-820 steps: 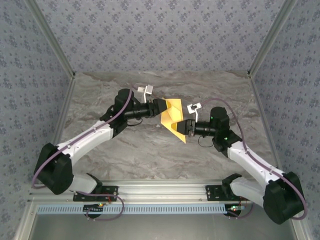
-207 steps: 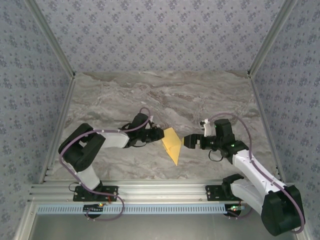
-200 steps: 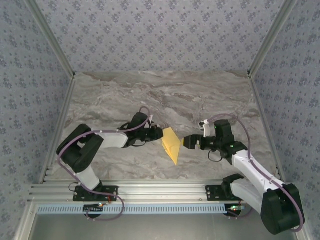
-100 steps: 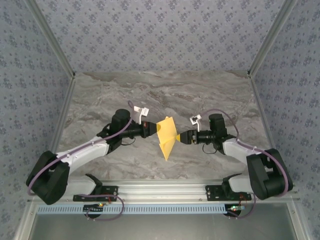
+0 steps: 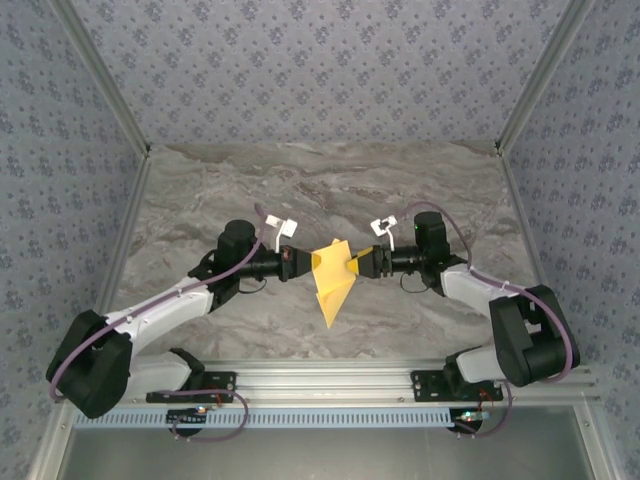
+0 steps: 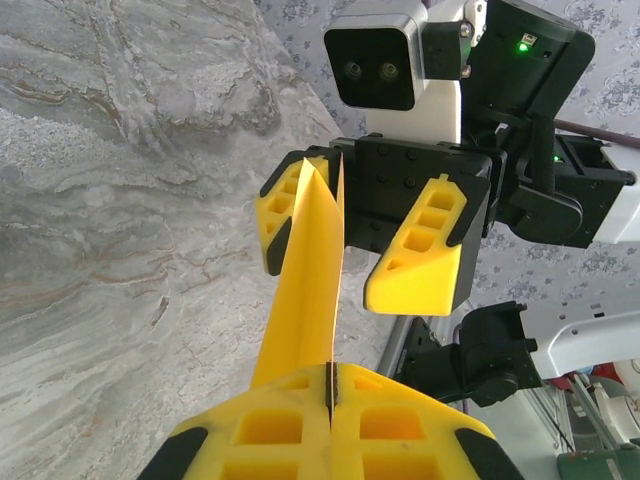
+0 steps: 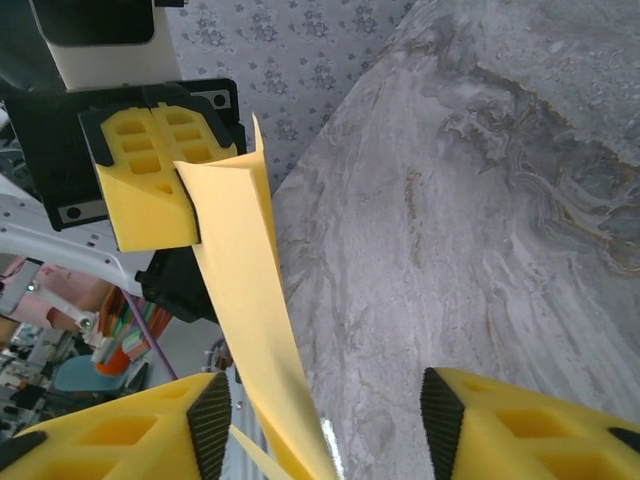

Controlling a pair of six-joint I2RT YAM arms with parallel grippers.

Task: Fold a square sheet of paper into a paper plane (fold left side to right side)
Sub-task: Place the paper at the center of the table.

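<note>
While the left hand pinches the folded paper in mid-air above the desk, the right hand faces it, jaws spread either side of the paper's right edge. The long axis runs toward the near edge, both hands at the broad end.

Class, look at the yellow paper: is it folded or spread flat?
Folded. The paper is a narrow pointed shape, its doubled layers pinched edge-on in the left gripper.
</note>
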